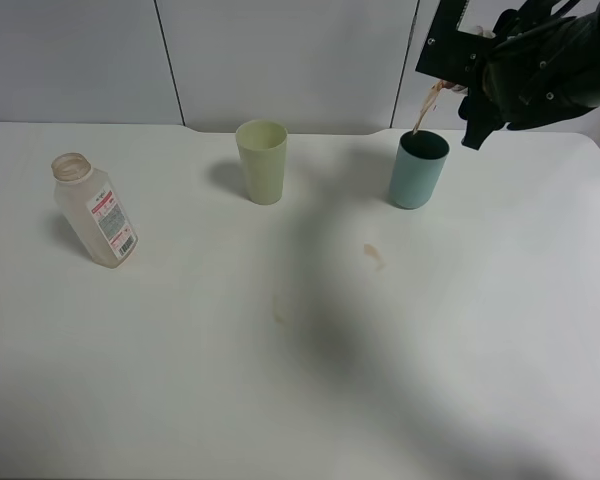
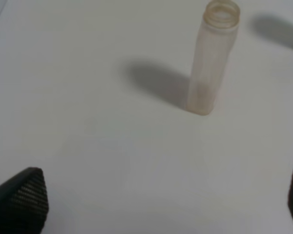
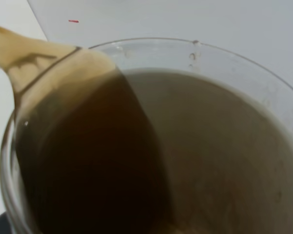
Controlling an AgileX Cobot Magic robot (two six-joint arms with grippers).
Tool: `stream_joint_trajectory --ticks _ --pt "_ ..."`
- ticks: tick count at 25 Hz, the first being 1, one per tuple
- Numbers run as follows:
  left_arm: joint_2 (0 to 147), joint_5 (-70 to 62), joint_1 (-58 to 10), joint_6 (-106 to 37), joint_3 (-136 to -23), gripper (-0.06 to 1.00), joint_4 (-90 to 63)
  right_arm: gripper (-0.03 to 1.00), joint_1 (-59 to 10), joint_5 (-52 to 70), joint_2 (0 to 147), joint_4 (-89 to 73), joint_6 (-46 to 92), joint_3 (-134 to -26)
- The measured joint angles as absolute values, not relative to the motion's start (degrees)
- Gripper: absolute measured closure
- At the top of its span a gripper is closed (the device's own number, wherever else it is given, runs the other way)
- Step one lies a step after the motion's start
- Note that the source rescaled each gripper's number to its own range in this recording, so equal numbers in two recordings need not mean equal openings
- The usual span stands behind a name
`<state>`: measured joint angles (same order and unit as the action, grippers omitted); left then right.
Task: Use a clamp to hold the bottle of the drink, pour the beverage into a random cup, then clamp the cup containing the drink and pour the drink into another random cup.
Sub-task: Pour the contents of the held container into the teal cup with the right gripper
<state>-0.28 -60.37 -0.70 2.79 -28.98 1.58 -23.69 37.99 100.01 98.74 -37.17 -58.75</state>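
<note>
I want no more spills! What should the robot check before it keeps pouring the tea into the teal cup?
1. Tea stream falls into the teal tumbler: ok.
2. Teal tumbler upright: ok.
3. Right hand's hold on the tilted cup: cannot tell, the hand is hidden.
4. Table dry: not ok, brown spill near the tumbler.
5. Empty bottle standing out of the way: ok.
6. Left hand open, holding nothing: ok.

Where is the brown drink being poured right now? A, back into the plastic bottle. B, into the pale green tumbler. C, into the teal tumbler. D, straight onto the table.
C: in the exterior high view the brown stream falls from the tipped cup in the right gripper into the teal tumbler.
</note>
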Motion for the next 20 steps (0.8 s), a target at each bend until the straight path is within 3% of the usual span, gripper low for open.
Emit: stream_joint_trajectory --ticks 20 --pt "-0.3 -60.4 -0.7 2.8 -29.0 -0.05 1.6 0.97 -23.7 39.7 100.0 98.7 -37.2 -58.8"
